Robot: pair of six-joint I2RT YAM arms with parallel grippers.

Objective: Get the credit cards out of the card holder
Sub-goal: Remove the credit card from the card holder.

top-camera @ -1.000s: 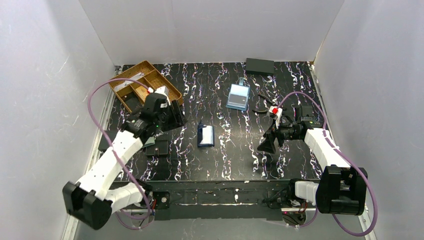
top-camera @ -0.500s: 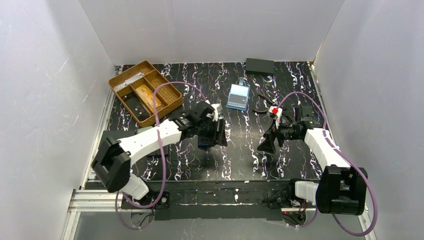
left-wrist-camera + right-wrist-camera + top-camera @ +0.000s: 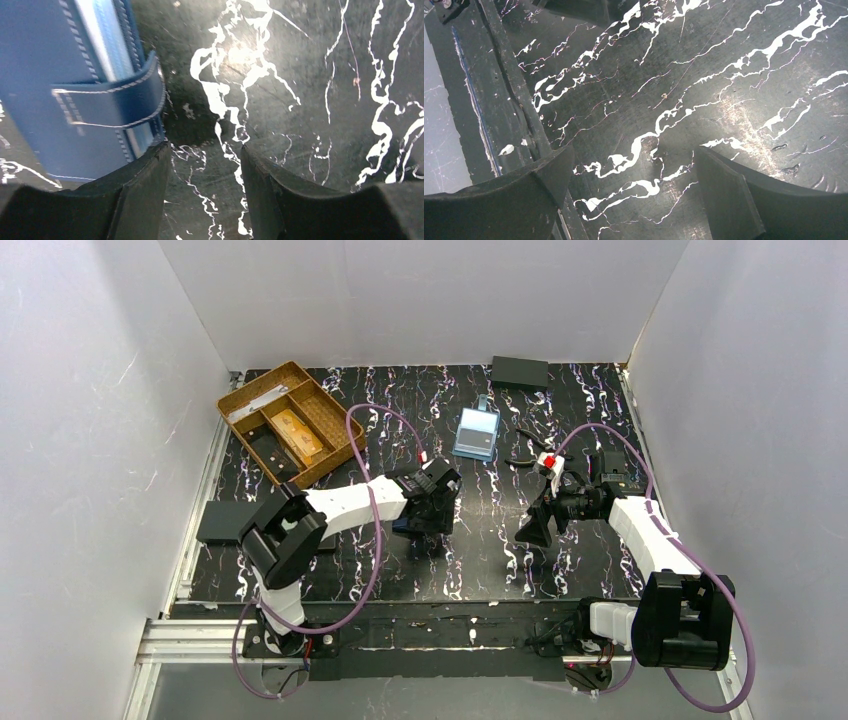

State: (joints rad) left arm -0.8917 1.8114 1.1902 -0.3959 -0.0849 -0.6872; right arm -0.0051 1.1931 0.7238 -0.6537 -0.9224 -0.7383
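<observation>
1. Our left fingers [image 3: 145, 190] stand narrowly apart and hold nothing. The card holder [image 3: 75, 90] lies mid-table just outside one finger, with its strap shut and the cards unseen.
2. Closing here would likely pinch bare table or shove the holder aside.
3. Our right fingers [image 3: 734, 200] gape wide at three o'clock, empty.
4. The table [image 3: 480, 560] is glossy black with white veining; plain white walls enclose it.

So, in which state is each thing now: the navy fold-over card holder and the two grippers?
Navy stitched fold-over card holder: folded shut, tab strapped across its edge.
Left gripper: open, empty, holder beside one finger.
Right gripper: open, empty, over the black marbled table.
</observation>
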